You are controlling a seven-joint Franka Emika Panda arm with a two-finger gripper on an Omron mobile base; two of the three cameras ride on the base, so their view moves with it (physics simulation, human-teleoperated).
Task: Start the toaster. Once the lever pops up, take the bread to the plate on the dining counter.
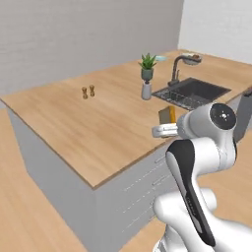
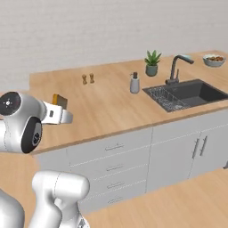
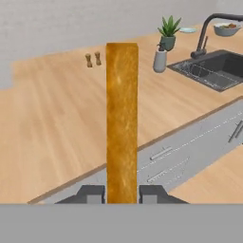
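**Bread in my grip at the counter's edge**

My gripper [image 3: 122,193] is clamped on the bread [image 3: 122,118], fingers [image 3: 91,193] pressing both faces, slice edge-on and upright. I hold it just short of the near edge of the dining counter [image 1: 74,118]. Far right, past the sink [image 2: 189,94], the plate [image 3: 187,30] sits near the bowl [image 2: 213,60].

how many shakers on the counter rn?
2. The small brown shakers stand side by side mid-counter, left of the soap dispenser: left shaker, right shaker. More could be hidden behind the bread in the hand view.
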